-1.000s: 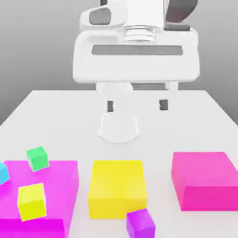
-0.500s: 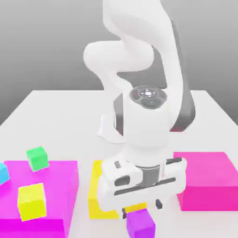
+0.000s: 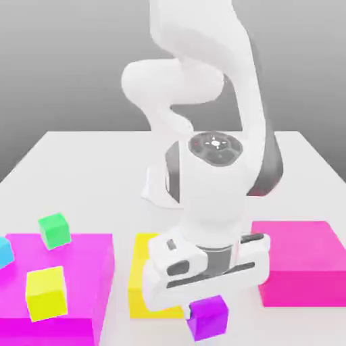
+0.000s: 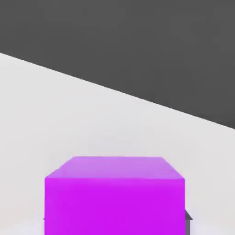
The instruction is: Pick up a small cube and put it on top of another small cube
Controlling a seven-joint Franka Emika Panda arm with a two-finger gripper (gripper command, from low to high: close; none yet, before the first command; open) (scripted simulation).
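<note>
In ext. view, far left at the edge, a blue cube point(image 3: 5, 252) is seen, partly cut off. Next to it, a green cube point(image 3: 54, 231) is seen at the far part of the magenta block point(image 3: 101, 270), and a yellow cube point(image 3: 46, 294) nearer; whether either rests on the block or is held above it can't be told. In the middle, the yellow block point(image 3: 138, 297) is partly hidden by the hand.

Just right of it, at the near side, the purple cube point(image 3: 207, 317) is clamped between the fingers point(image 3: 207, 309); in hand view its face is set squarely between them. Whether it is clear of the table point(image 3: 81, 182) can't be told. Far right, the pink block point(image 3: 301, 287) is left untouched.

Step in hand, as judged: grasp & lift. Grip to be kept firm w/o extra squeeze, lift to be made straight up & slow, so the cube isn't twisted or dragged vs. the yellow block. Enough height should be gained before any sideways travel, esp. if a cube at left is picked as the base. For placing, faces should be lined up w/ the base cube, lowering done gently, & release made only once contact is flat; otherwise a tip or slide is risked.
</note>
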